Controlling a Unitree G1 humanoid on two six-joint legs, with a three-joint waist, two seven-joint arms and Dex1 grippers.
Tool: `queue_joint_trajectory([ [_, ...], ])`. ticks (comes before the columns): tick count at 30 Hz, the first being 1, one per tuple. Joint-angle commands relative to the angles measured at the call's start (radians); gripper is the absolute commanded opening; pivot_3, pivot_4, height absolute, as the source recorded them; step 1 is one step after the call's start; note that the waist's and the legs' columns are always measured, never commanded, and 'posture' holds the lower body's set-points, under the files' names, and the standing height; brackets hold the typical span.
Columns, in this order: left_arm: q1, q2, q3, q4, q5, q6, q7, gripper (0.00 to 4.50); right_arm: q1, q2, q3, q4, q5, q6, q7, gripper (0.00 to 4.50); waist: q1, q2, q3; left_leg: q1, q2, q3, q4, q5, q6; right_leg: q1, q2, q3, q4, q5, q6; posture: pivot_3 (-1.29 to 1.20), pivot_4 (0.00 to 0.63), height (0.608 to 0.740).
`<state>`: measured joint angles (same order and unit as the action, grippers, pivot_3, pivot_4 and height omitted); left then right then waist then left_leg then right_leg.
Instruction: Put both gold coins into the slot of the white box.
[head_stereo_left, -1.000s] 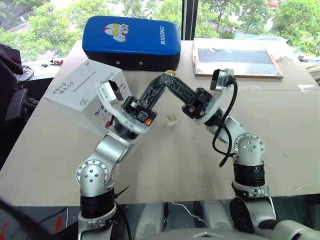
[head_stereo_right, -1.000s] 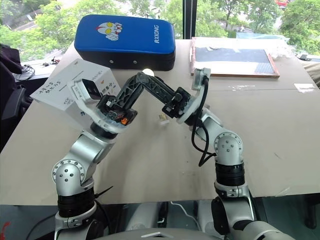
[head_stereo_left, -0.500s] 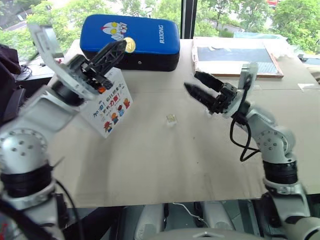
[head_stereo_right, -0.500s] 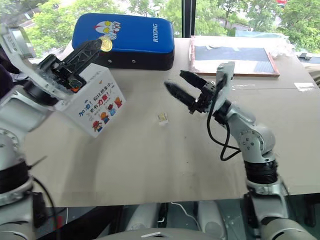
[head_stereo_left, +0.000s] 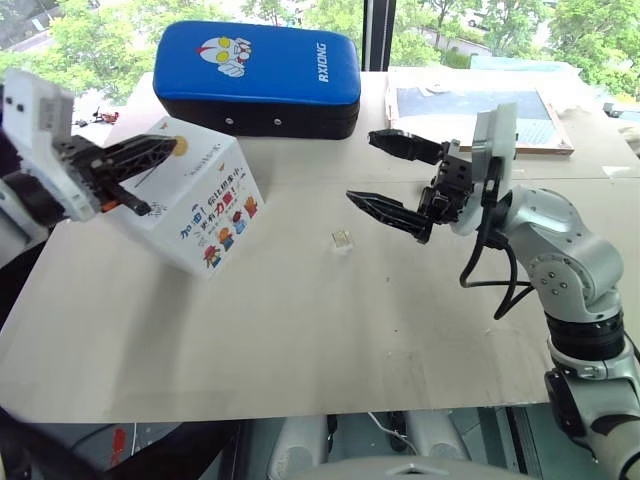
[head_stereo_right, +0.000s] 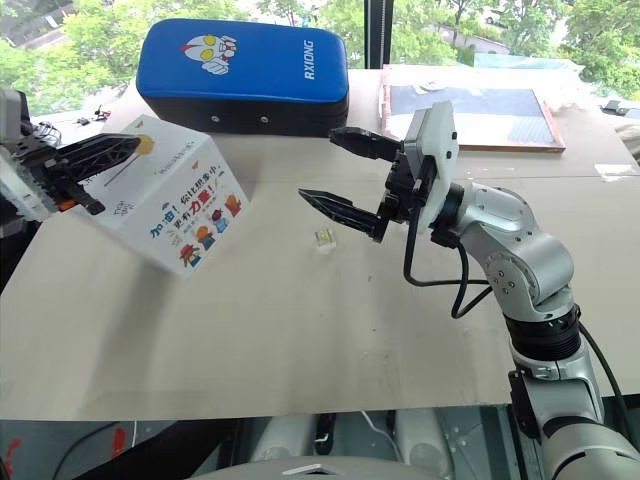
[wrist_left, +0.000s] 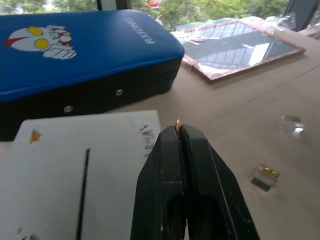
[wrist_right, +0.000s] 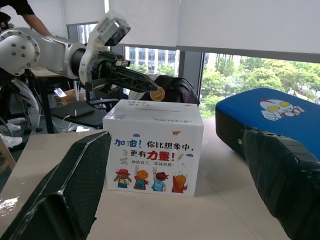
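My left gripper (head_stereo_left: 165, 150) is shut on a gold coin (head_stereo_left: 179, 146), which sticks out past its tips. It hovers just above the top of the white box (head_stereo_left: 205, 205), close to the thin dark slot (wrist_left: 82, 192). In the right wrist view the coin (wrist_right: 158, 93) hangs over the box's top face. The box stands tilted on the table's left side, with its cartoon face towards me. My right gripper (head_stereo_left: 363, 167) is over the middle of the table. It is open wide and empty, with one finger above the other.
A small clear cube (head_stereo_left: 342, 238) lies on the table between the box and my right gripper, with a yellow glint on it in the left wrist view. A blue padded cushion (head_stereo_left: 255, 75) lies behind the box. A framed board (head_stereo_left: 480, 115) lies at the back right.
A second ago both grippers met at the coin over mid-table. The left arm has since swung left with the coin to above the box. The right gripper has opened wide, rolled and drawn back.
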<state>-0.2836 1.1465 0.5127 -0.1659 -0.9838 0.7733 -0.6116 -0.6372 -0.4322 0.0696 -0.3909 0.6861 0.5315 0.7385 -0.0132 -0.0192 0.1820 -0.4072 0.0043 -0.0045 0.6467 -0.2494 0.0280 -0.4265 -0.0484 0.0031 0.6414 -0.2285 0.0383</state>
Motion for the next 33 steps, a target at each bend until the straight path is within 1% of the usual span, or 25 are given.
queue_joint_trajectory([
  [1,0.015,-0.016,0.056,0.002,0.050,-0.025,-0.027,0.00,-0.007,-0.002,-0.022,-0.043,0.015,0.004,-0.001,4.46,0.000,0.000,0.000,-0.003,0.000,-0.001,0.001,0.000,0.000,-0.003,0.000,-0.001,0.000,0.000,0.000,0.00,0.150,0.740],
  [3,0.028,-0.024,0.049,0.001,0.088,-0.031,-0.041,0.00,-0.006,-0.001,-0.023,-0.043,0.014,0.006,-0.003,4.46,0.000,0.000,0.000,-0.008,0.000,-0.002,0.004,0.000,0.000,-0.007,-0.001,-0.002,0.002,0.000,0.000,0.00,0.150,0.740],
  [16,0.036,-0.054,0.029,0.093,0.280,-0.089,-0.093,0.00,0.005,0.007,-0.027,-0.045,0.014,0.007,-0.018,4.46,-0.001,0.000,0.000,-0.008,-0.001,-0.002,0.004,0.000,0.000,-0.007,-0.002,-0.003,0.003,0.001,0.000,0.00,0.150,0.740],
  [25,0.013,-0.061,0.023,0.131,0.340,-0.105,-0.107,0.00,0.001,0.010,-0.025,-0.039,0.009,0.001,-0.024,4.46,-0.002,0.000,-0.001,-0.007,-0.001,-0.002,0.006,0.000,0.000,-0.007,-0.001,-0.003,0.006,0.001,0.000,0.00,0.150,0.740],
  [32,0.001,-0.073,0.004,0.128,0.350,-0.096,-0.128,0.00,0.002,0.015,-0.024,-0.038,0.004,-0.003,-0.028,4.46,-0.002,-0.001,-0.001,-0.007,-0.001,-0.002,0.007,0.000,0.000,-0.007,-0.001,-0.003,0.009,0.001,0.000,0.00,0.150,0.740],
  [33,-0.001,-0.076,0.004,0.125,0.349,-0.094,-0.129,0.26,0.002,0.016,-0.024,-0.038,0.004,-0.002,-0.028,4.49,-0.002,-0.001,-0.001,-0.007,-0.001,-0.002,0.007,0.000,0.000,-0.007,-0.001,-0.003,0.009,0.001,0.000,0.00,0.150,0.740],
])
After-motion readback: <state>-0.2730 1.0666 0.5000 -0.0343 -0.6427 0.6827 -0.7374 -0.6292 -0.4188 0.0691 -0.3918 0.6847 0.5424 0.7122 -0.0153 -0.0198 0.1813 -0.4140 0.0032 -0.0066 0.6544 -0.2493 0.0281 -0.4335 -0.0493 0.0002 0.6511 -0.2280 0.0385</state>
